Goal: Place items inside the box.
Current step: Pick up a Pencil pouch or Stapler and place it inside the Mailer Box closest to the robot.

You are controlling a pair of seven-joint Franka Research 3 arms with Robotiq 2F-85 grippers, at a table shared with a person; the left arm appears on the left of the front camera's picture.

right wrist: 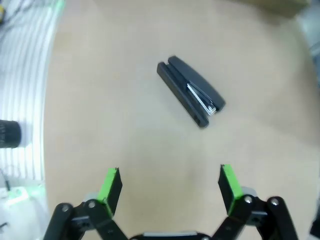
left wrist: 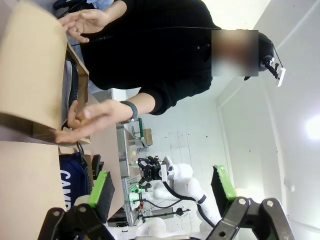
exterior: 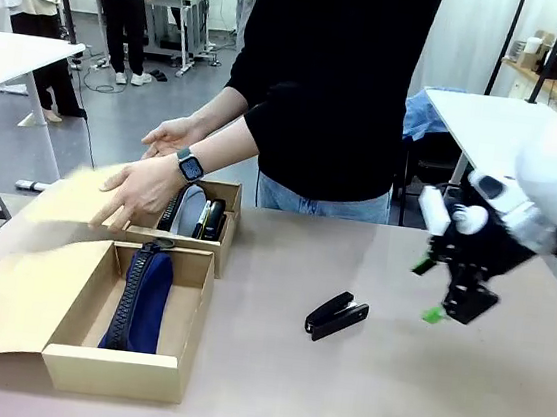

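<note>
Both claws spread, empty; pencil case (exterior: 140,299) lettering cut off in box (exterior: 115,366).

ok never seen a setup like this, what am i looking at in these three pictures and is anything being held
This is a two-armed robot sharing a table with a person. The front view looks across the table at the person from between the arms. The other two views come from cameras on the robot's wrists, looking along each gripper's green-padded fingers.

On the table, the larger cardboard box lies open with a navy pencil case inside. Behind it stands a smaller box holding dark items, where the person's hand rests. A black stapler lies alone on the tabletop.

The right gripper hangs open above the table near the stapler, holding nothing. The left gripper is open and empty too.
</note>
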